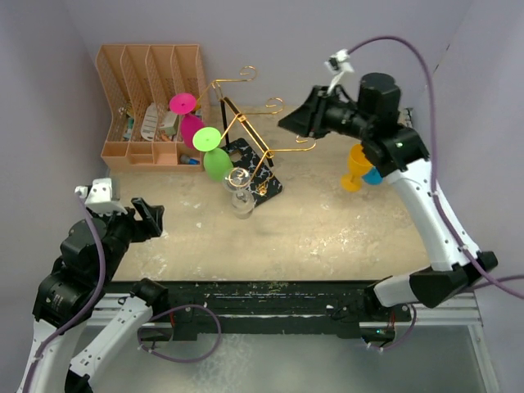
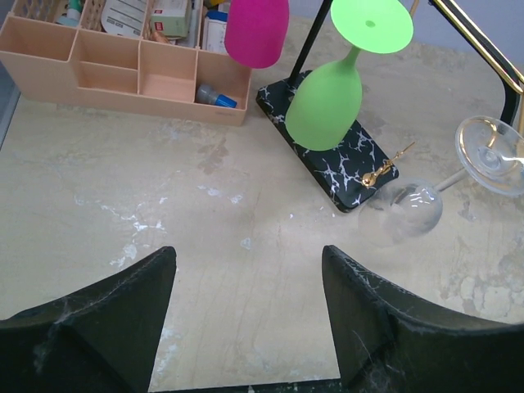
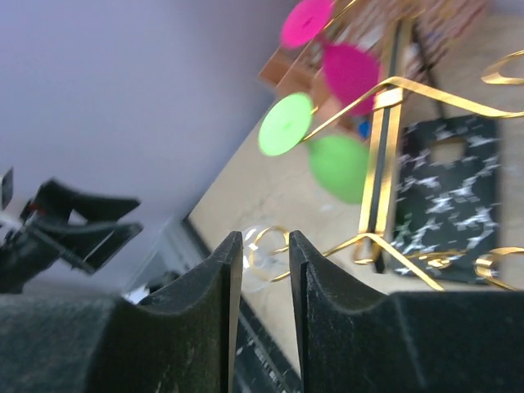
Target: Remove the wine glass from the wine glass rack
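Pale lilac walls (image 1: 49, 123) enclose a beige, scuffed tabletop (image 1: 344, 237) with a black rail (image 1: 270, 295) along its near edge

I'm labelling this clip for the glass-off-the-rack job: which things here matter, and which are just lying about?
Job: wine glass rack; pink glass, green glass and clear glass on it.
Lying about: orange desk organiser; orange glass and blue glass standing on the table.
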